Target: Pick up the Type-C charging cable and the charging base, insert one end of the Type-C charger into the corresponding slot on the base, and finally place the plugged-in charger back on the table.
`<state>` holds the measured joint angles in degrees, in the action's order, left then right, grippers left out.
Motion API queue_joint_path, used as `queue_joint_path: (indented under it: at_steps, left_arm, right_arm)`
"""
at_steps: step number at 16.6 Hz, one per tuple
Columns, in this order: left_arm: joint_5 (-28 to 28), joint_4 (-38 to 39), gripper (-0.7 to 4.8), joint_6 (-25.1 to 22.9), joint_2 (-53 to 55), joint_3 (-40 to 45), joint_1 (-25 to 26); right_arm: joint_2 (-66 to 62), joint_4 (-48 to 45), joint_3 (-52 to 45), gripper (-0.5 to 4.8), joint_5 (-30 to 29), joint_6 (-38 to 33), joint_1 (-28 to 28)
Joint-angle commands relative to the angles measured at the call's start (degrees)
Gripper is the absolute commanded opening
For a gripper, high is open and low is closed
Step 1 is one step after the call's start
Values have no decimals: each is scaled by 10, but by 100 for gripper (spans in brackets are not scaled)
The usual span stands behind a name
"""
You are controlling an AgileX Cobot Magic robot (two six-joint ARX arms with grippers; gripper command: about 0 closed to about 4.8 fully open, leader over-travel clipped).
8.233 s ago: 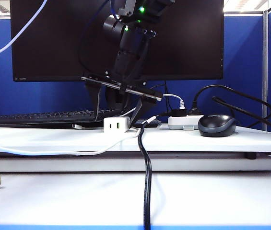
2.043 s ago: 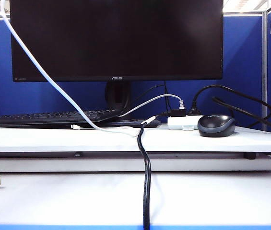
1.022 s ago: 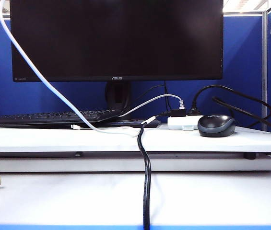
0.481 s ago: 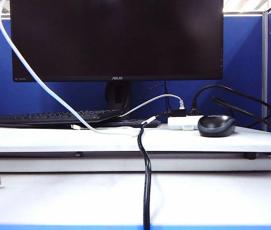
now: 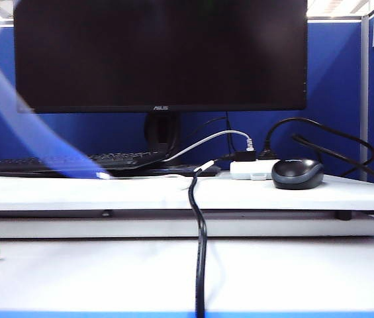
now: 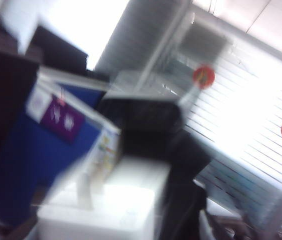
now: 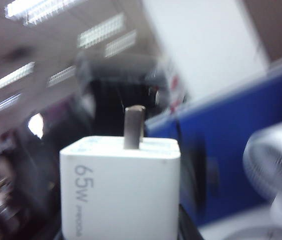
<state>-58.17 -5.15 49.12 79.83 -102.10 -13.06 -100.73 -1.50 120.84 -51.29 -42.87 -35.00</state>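
Note:
The charging base [image 7: 121, 185] is a white block marked 65W with a metal prong pointing up. My right gripper [image 7: 121, 236] is shut on it, dark fingers at both its sides. In the left wrist view the charging base [image 6: 106, 210] fills the lower frame, blurred, with a dark shape beside it. My left gripper's own fingers cannot be made out there. Both grippers are above the exterior view and out of it. The Type-C charging cable [image 5: 14, 112] is a wide white blur sweeping down at the left to the raised board of the table [image 5: 173, 195].
A black monitor [image 5: 160, 53], a keyboard [image 5: 61, 161], a dark mouse [image 5: 298, 173] and a flat white block with black plugs [image 5: 253, 169] stand on the board. A thick black cable [image 5: 200, 252] hangs over its front edge. A white fan [image 7: 275, 165] shows in the right wrist view.
The white cable, a sharp curved line from the upper left to the board half a second ago, is now a broad blur, swinging at the left. Nothing else has moved.

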Motion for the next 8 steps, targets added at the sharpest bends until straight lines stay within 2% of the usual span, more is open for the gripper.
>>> queue_joint_path:
  at_steps: [1,2,3,4,5,6,8]
  left_arm:
    - [-7,-26,386,-10,-6,-3,24]
    - [-12,-4,368,-29,-6,-3,61]
    - [-12,1,336,-39,-6,-3,74]
    - [-12,-2,153,-64,-6,-3,93]
    - [-12,-1,74,-67,-7,-3,103]
    - [-12,-1,-6,-72,-9,-3,103]
    - [-12,-1,-6,-72,-9,-3,103]
  right_arm:
    - [-2,4,1,-7,7,5,15]
    - [-2,39,1,-6,21,22,23]
    - [-2,91,1,-7,53,70,24]
    - [-4,196,1,-6,120,150,24]
    - [-10,253,1,-6,157,196,23]
    - [-37,366,1,-7,202,266,23]
    - [-66,404,1,-6,203,296,20]
